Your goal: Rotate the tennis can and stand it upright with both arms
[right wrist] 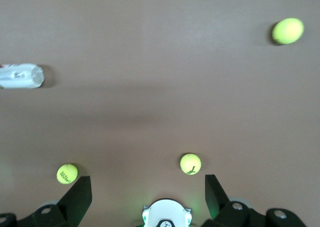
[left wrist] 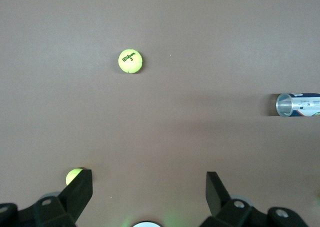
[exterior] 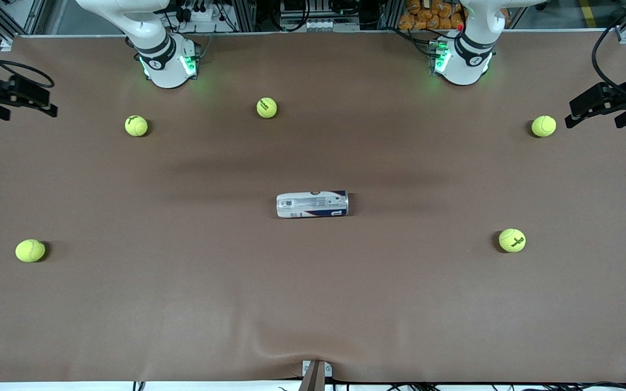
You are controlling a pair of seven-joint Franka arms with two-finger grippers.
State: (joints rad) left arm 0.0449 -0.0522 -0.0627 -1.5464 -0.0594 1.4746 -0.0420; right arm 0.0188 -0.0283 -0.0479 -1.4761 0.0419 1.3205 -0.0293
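You see the tennis can (exterior: pixel 312 205) lying flat mid-table (exterior: pixel 313 304); left claw (left wrist: pixel 149 187) and right claw (right wrist: pixel 148 187) both hang open over the table's ends, empty.

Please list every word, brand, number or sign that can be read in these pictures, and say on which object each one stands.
"Wilson" and "3": on the tennis ball in the left wrist view.
Print on the lying tennis can: too small to read.
Dark marks on the other tennis balls: too blurred to read.
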